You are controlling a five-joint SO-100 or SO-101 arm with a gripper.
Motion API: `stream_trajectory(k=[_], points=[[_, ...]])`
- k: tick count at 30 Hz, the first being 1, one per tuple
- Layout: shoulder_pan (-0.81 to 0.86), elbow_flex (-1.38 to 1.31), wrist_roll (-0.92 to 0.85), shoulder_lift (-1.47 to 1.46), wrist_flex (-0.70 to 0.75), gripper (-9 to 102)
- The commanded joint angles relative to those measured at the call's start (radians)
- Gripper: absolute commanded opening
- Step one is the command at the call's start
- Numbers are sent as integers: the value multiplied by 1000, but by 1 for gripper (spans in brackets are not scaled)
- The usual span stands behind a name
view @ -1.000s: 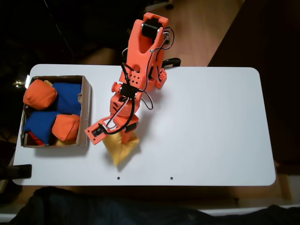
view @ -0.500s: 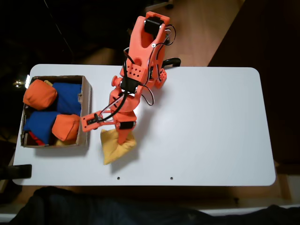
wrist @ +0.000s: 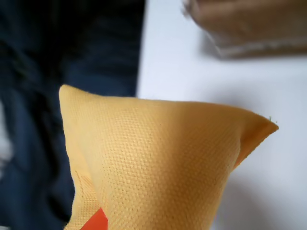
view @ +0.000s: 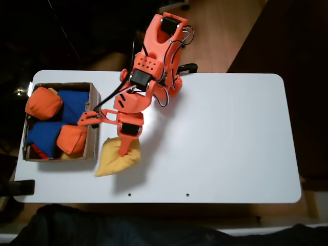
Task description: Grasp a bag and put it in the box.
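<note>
The mustard-yellow bag hangs from my orange gripper, which is shut on its upper right part, just right of the box's front corner. In the wrist view the bag takes up most of the picture, with an orange fingertip showing at the bottom edge. The brown cardboard box stands at the table's left end and holds two orange beanbags and blue beanbags. A blurred corner of the box appears at the wrist view's top right.
The white table stretches bare to the right of the arm. A black clamp sits at the front left corner. Dark cloth lies below the table's front edge.
My gripper has carried the bag leftward, toward the box; the arm has swung left and the bag now hangs close to the box's right wall.
</note>
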Motion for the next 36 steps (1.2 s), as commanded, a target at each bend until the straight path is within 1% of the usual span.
stream_trajectory(k=[1,10,20,36], points=[[20,-132,20,94,6,0],[72,-238,78,169,84,0],[170,-410,143,161,210,0],[399,-650,238,-40,374,0]])
